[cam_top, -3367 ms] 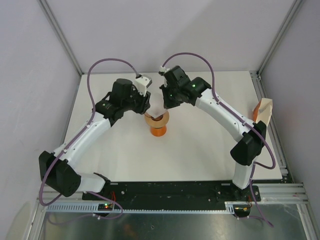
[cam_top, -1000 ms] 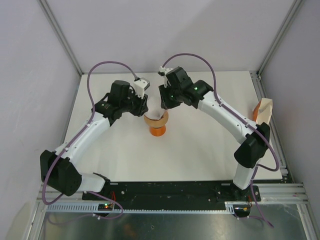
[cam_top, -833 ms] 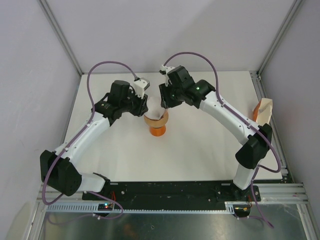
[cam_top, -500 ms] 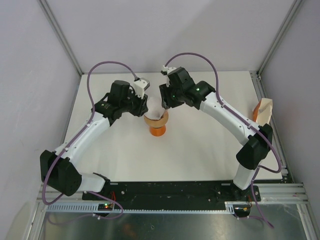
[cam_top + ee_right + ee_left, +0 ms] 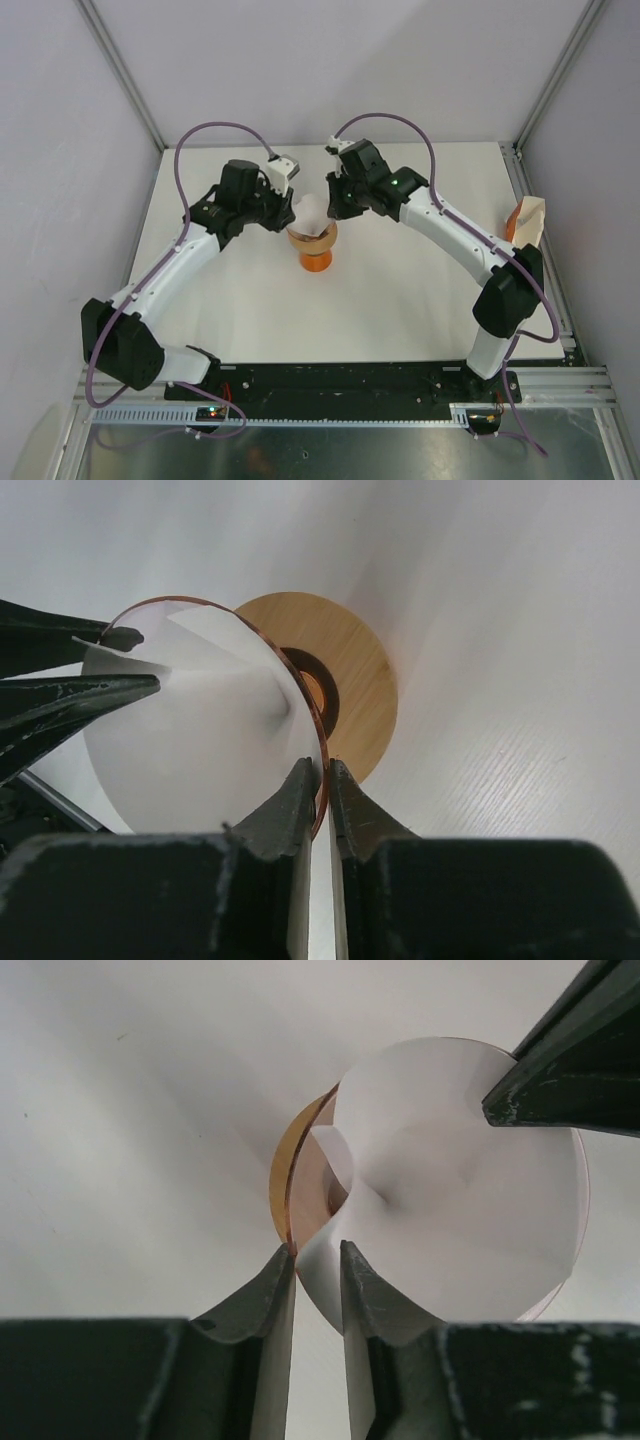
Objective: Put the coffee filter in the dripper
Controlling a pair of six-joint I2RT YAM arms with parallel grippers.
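Over the orange stand (image 5: 316,262), left claw (image 5: 318,1250) pinching the coffee filter (image 5: 450,1190) edge, right claw (image 5: 322,765) gripping the filter (image 5: 190,601) rim

White table (image 5: 400,310), orange stand (image 5: 316,263) with tan ring top standing mid-table

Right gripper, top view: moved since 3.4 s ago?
Yes. Against the orange stand, the right gripper, pinching the filter rim, has shifted slightly right, and more of the coffee filter shows beside it.
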